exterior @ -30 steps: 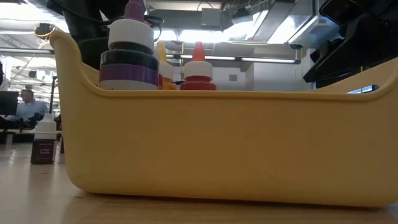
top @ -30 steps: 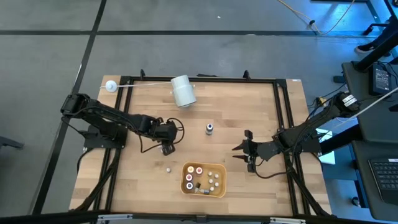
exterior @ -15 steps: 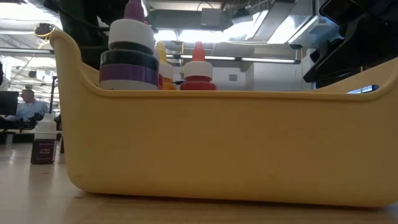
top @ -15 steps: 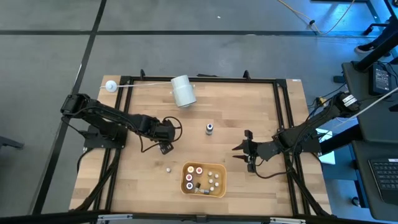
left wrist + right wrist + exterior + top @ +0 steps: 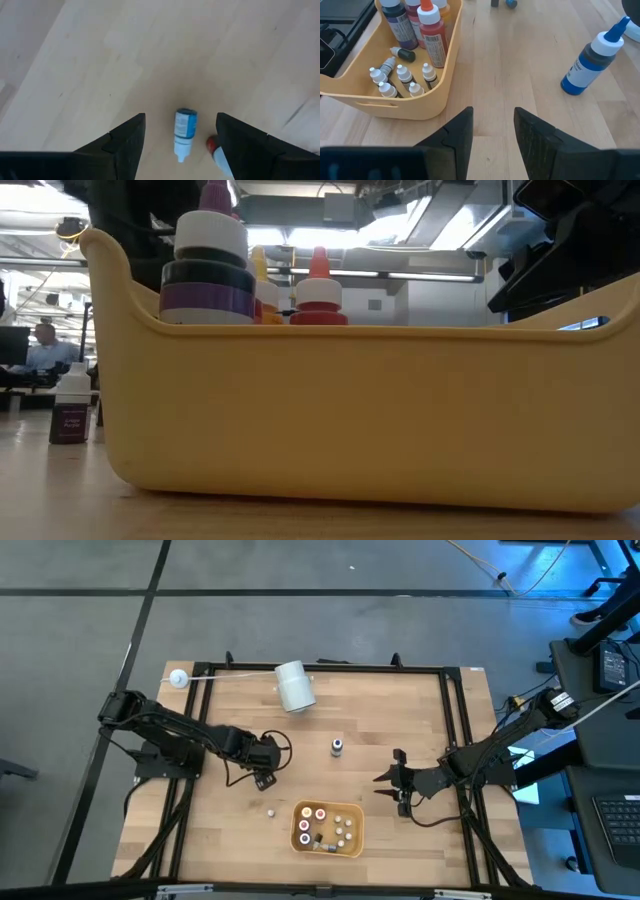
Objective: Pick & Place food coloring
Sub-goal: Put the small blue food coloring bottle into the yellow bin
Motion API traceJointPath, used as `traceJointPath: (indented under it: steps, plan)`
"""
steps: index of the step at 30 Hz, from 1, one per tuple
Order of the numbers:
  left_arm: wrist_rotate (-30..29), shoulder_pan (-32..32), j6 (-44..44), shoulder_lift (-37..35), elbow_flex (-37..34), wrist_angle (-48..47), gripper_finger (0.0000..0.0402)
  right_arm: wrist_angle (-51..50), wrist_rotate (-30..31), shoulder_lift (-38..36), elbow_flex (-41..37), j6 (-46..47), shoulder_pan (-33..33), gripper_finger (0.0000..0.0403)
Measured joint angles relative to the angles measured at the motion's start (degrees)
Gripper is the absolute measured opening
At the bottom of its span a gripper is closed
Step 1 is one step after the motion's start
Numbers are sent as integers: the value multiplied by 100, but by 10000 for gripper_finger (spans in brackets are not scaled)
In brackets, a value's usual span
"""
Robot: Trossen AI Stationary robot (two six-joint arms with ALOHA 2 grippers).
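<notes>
Between the left gripper's (image 5: 266, 777) jaws, on bare pale wood table (image 5: 420, 710): one tiny white dropper bottle with a blue label (image 5: 184, 131), lying flat on its side, nozzle toward the wrist. Fingers spread wide, one each side of it, neither touching. Nothing pinched. Likely lined up that way to straddle the bottle across its narrow body for a grasp, though an opening for release looks the same, so cannot tell which. Just outside one finger, close to it: a second tiny bottle with a red cap (image 5: 216, 149), partly hidden. Risk of nudging it on closing.

Ahead of those jaws and further along the table: a yellow plastic tub (image 5: 352, 843), the evident drop spot. Already loaded with tall dye bottles, one red-labelled with an orange tip (image 5: 431, 35), plus a cluster of small white-capped dropper bottles (image 5: 405, 75) standing on the tub floor. Grouped there to keep loose bottles from rolling. Task judged well along, with a few bottles left outside.

Beyond the tub, standing upright on the wood: a larger blue bottle with a white collar and blue tip (image 5: 592, 60), well clear of both jaws.

Right gripper (image 5: 392, 782) parked low over the table, beside the tub. Jaws apart with a modest gap, empty. Waiting, out of the left arm's path.
</notes>
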Motion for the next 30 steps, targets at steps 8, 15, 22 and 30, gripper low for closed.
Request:
traceJointPath:
  steps: [8,15,22,30]
  plan:
    - [-85,-151,-36,0,-373,503,237,-2,2,0,0,-6,0,145]
    - [-130,-278,22,0,-582,699,237,0,2,0,0,-6,2,145]
    - [-169,-306,-70,0,-852,1001,237,0,2,0,0,-7,0,145]
    - [-257,-306,65,96,-852,1143,204,0,4,0,0,-9,1,145]
